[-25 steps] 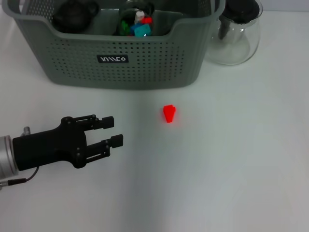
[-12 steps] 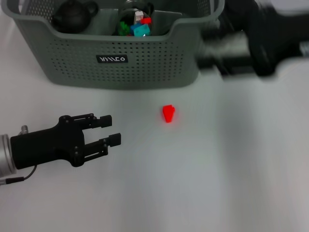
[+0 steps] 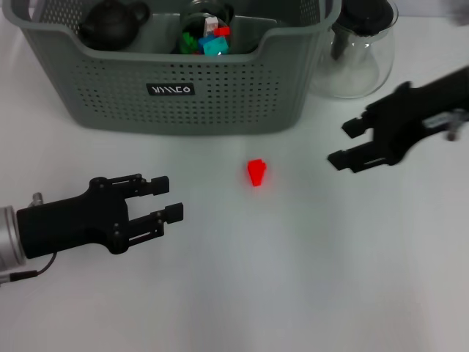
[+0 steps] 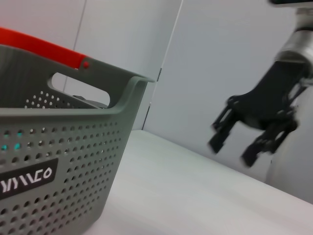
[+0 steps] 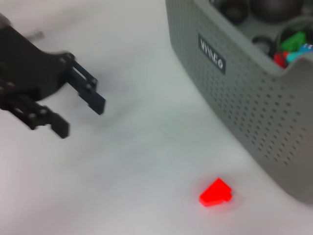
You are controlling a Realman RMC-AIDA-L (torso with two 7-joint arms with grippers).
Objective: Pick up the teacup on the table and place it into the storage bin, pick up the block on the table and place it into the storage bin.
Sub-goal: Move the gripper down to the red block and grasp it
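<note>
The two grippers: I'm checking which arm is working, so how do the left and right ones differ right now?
The left gripper sits low over the table on the robot's left, its open fingers pointing toward the red block. The right gripper reaches in from the right, nearer the glass teapot, fingers angled toward the block. Both are black, open and empty.

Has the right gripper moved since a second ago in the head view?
Yes. At the top right then, the right gripper now hangs open right of the red block, below the glass teapot.
</note>
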